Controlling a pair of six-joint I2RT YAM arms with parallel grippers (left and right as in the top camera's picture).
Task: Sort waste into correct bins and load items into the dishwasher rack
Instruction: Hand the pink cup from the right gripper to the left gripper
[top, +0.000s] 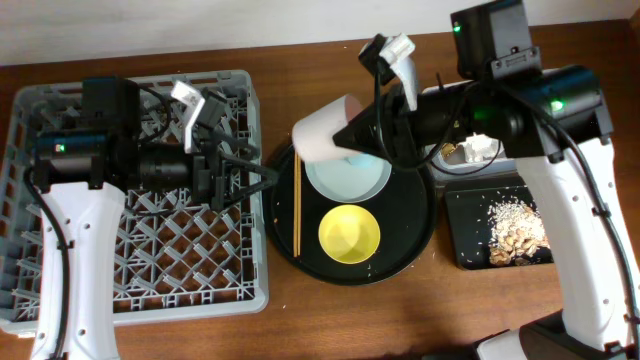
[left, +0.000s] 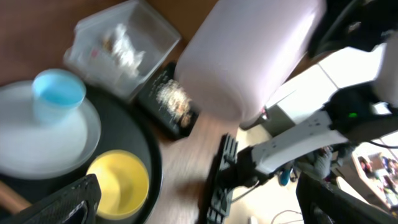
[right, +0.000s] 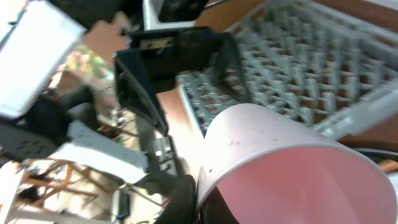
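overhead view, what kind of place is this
Probably a robot lab bench staged for dish clearing: a grey dishwasher rack on a wooden table, a round black tray with a yellow bowl, and the right gripper holding a pink cup.

Brown wood table (top: 300, 320). L side: grey rack (top: 150, 250), takes up most of that half. Centre: round black tray (top: 410, 255), just beside rack. R side: shallow black tray (top: 470, 225). Clear tub (left: 87, 43) just behind it, partly hidden.
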